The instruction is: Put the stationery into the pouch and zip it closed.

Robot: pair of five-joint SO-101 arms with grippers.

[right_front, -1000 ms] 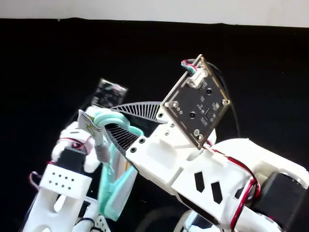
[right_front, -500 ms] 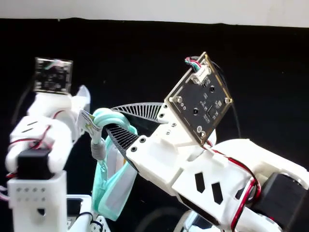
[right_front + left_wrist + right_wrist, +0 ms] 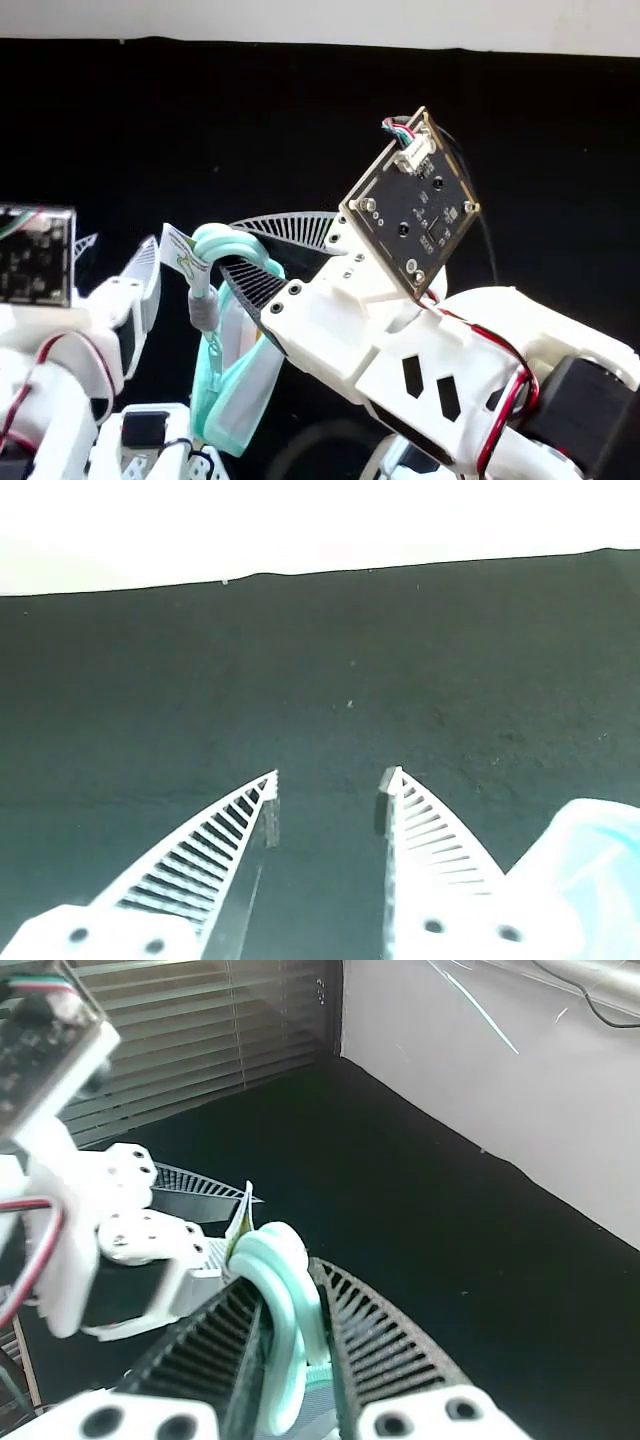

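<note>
Aloft over the black table (image 3: 300, 120), a mint pouch (image 3: 238, 395) hangs from the right arm.
Detail: the right fingers (image 3: 370, 1330) are clamped on the pouch's strap loop; the left fingers (image 3: 200, 850) stand apart just beside it; a white tag (image 3: 183, 254) sticks out at the top.

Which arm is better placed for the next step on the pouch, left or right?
Left, probably. The left gripper is open and empty beside the pouch, while the right gripper is shut on the pouch, holding it up.
</note>
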